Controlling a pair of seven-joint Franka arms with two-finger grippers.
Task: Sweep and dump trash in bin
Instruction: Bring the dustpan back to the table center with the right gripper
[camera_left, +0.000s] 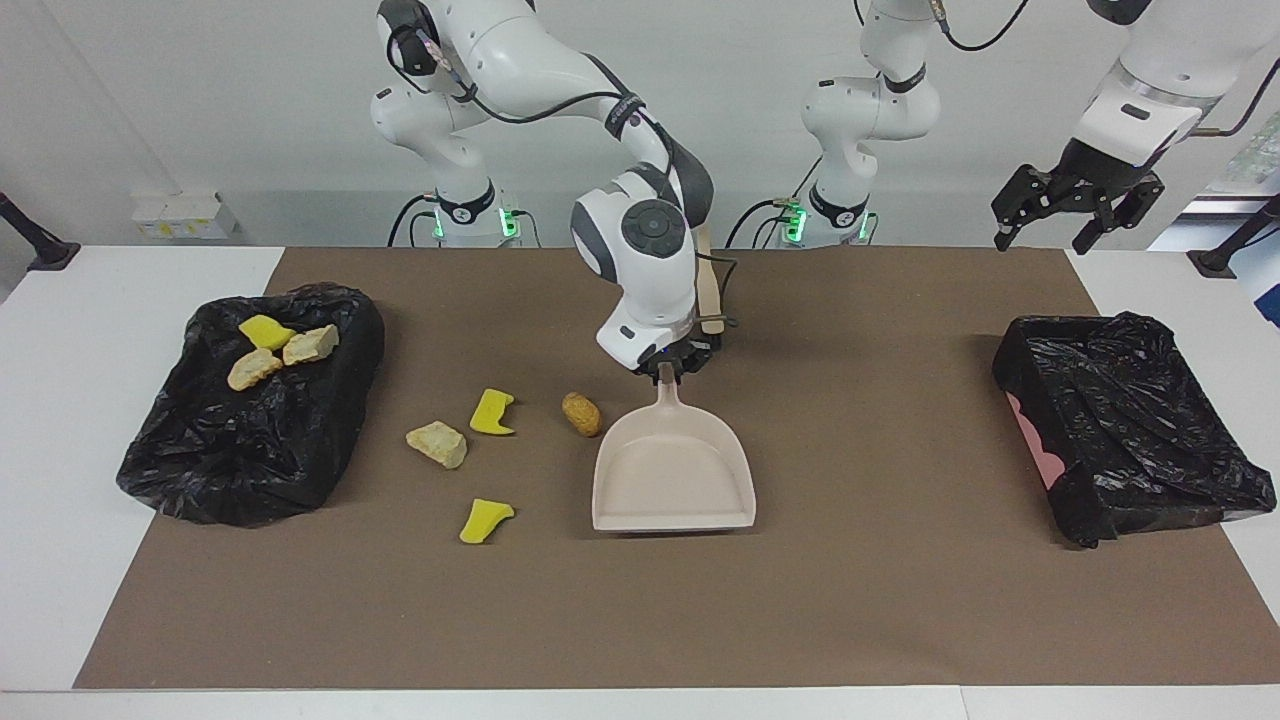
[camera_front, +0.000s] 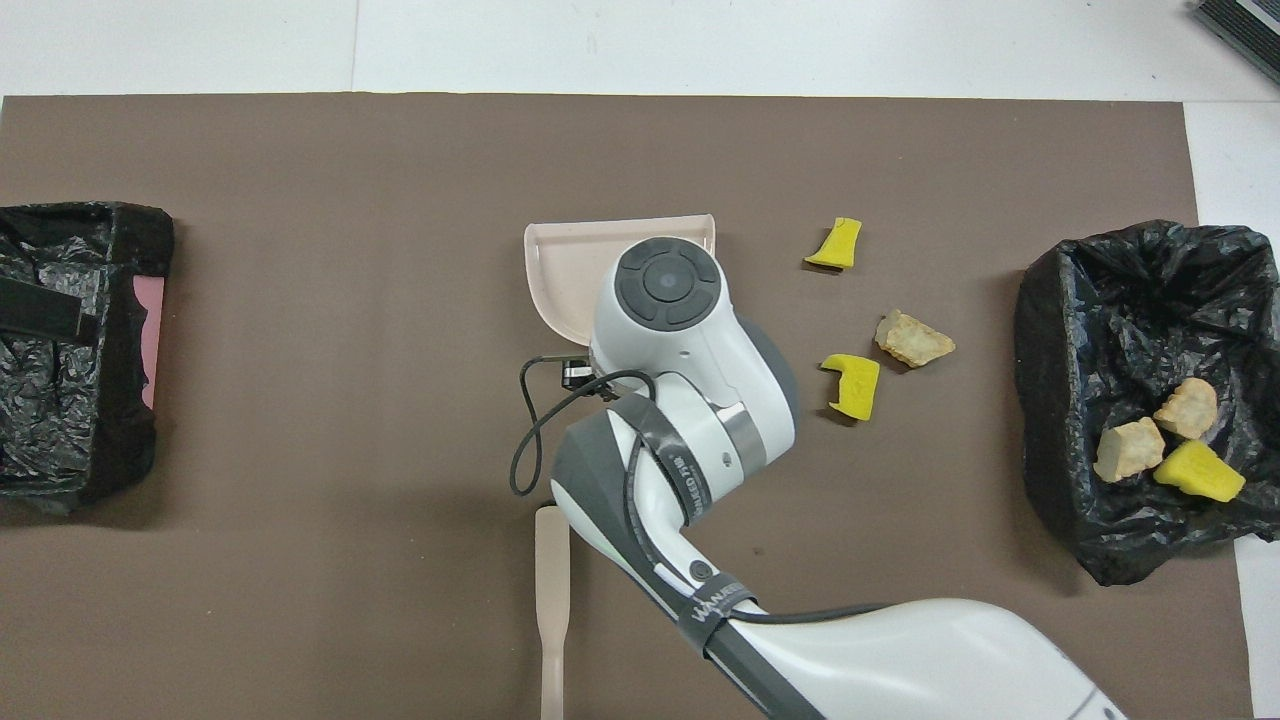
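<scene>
Two pieces of lettering are seen, in the overhead view: white capitals printed on two dark bands (camera_front: 718, 600) wrapped around the right arm (camera_front: 900, 650), toward 6 o'clock in that view. On the lower band only the letters "WA" can be made out; the rest is cut off by the band's curve. Apart from these bands, no text, number or sign can be read.

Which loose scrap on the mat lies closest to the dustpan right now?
The brown bread-like lump, lying right beside the dustpan near its handle. The two yellow pieces and the beige chunk lie closer to the bin.
</scene>
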